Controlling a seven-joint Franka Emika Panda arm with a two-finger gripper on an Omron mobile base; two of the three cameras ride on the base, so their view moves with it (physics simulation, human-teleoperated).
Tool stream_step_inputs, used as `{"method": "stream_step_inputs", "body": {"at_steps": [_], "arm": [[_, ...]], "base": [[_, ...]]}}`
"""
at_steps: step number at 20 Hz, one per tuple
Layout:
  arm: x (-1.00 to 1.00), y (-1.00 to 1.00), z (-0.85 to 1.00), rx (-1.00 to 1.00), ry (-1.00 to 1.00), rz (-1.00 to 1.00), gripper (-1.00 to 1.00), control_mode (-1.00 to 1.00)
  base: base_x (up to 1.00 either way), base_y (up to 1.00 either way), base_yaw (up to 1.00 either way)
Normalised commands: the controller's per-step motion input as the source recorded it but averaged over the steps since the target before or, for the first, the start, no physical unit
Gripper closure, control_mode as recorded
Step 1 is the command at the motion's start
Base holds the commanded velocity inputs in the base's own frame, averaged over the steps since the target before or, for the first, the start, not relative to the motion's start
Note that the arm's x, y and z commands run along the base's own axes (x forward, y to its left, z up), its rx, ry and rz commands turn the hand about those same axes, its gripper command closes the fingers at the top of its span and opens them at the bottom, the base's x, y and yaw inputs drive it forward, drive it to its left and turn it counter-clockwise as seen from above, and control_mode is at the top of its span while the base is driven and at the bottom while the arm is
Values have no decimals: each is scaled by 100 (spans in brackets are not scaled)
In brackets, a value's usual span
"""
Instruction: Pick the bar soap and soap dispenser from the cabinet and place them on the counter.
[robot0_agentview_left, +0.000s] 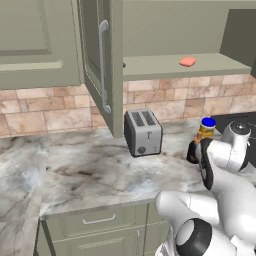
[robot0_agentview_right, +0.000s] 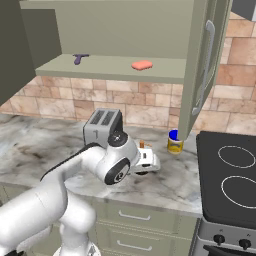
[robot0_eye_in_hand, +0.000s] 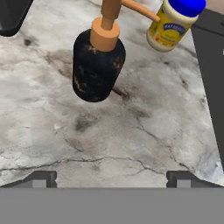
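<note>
Soap dispenser (robot0_eye_in_hand: 97, 65) seen standing upright on the counter (robot0_eye_in_hand: 144, 140), just beside the yellow jar (robot0_eye_in_hand: 173, 24), with nothing gripping it. Claw (robot0_eye_in_hand: 111, 177) found with jaws spread wide and empty, fingertips (robot0_eye_in_hand: 41, 178) well clear of the bottle, hovering low over the marbled stone. Bar soap (robot0_agentview_left: 188, 61) noted lying flat on the shelf of the open cabinet (robot0_agentview_left: 102, 65), toward its right side, near the front edge. Judged the remaining item: small, rigid and light, but low and smooth, so likely slippery under the pads. Best taken across its short width, jaws coming in level from the front, closed gently and squarely at mid-length. Toaster (robot0_agentview_left: 143, 132) observed below on the counter, apart from both.
</note>
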Motion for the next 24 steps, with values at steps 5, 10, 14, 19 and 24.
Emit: {"method": "stream_step_inputs", "body": {"at_steps": [5,10,14,19,24], "arm": [[-29,6,30,11,1,-7,-100,-100],[-33,27,32,9,-8,-8,-100,-100],[-27,40,44,0,-6,-6,-100,-100],[-28,39,38,-1,-3,-4,-100,-100],[-19,32,34,0,-2,-6,-100,-100]], "base": [[0,0,0],[0,0,0],[0,0,0],[0,0,0],[0,0,0]]}}
